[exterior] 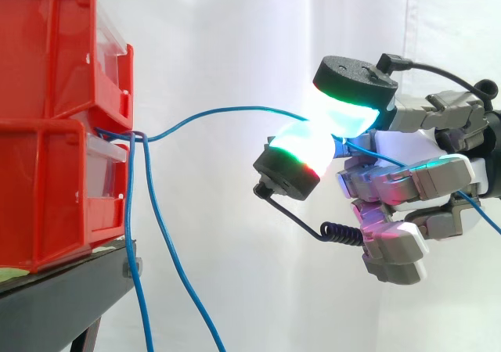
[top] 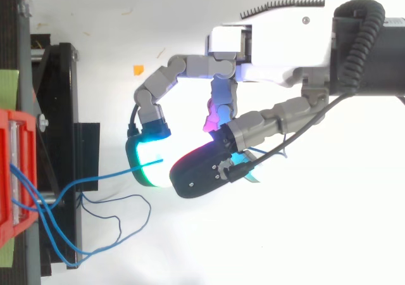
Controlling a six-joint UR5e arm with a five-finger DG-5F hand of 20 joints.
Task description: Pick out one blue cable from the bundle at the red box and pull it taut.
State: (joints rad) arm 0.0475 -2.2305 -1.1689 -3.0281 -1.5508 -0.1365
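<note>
As seen from the side: two red bins stacked on black stand at left, clear fronts, contents not readable. Bundle of blue cables emerging at the seam between them. One blue cable running right in a shallow arch, not straight, to the robot hand, pinched between two glowing pads. Remaining cables hanging past the stand edge.

From the top: red bins at left edge. Held blue cable running on past the green-lit pad. Robot hand closed on it. Remaining cables looped beside the stand.
</note>
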